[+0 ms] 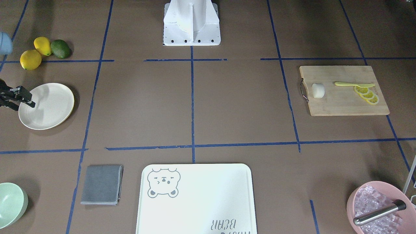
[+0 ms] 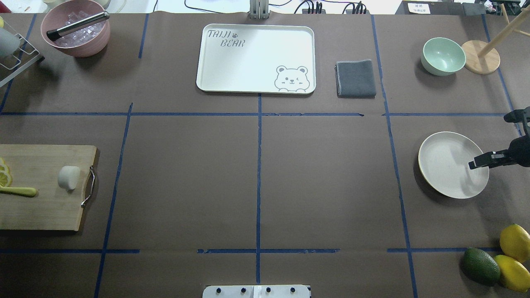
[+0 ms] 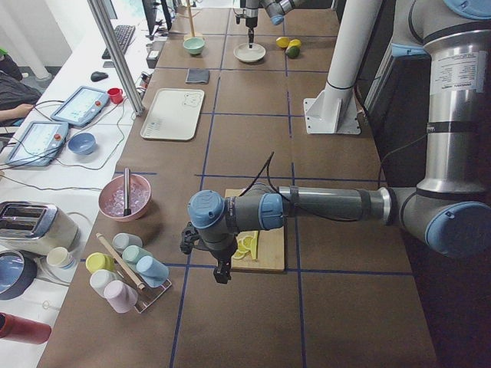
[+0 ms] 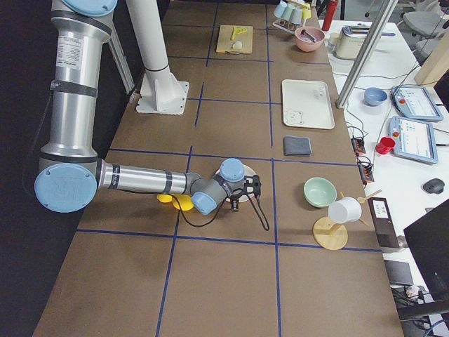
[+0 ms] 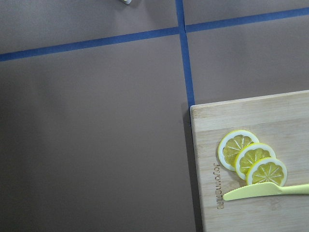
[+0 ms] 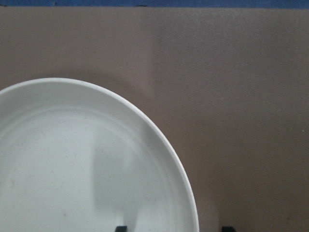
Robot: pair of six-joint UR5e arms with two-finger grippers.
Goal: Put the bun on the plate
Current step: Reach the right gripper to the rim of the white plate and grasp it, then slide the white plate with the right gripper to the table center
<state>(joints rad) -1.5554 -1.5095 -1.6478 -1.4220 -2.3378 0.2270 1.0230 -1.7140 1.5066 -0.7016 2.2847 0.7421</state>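
Observation:
The bun (image 2: 68,177) (image 1: 318,90), a small white roll, lies on a wooden cutting board (image 2: 41,207) at the table's left end, beside lemon slices (image 5: 251,159) and a yellow knife (image 5: 265,191). The cream plate (image 2: 447,165) (image 1: 48,107) (image 6: 72,169) sits bare at the right end. My right gripper (image 2: 476,163) (image 1: 24,106) (image 6: 174,228) hovers open over the plate's outer rim, holding nothing. My left gripper (image 3: 223,277) shows only in the exterior left view, hanging beyond the board's outer end. It is open, holding nothing.
A bear-print tray (image 2: 256,58), grey cloth (image 2: 355,78) and mint bowl (image 2: 443,56) line the far side. A pink bowl of ice with a metal tool (image 2: 76,29) stands far left. Two lemons and an avocado (image 2: 480,266) lie near right.

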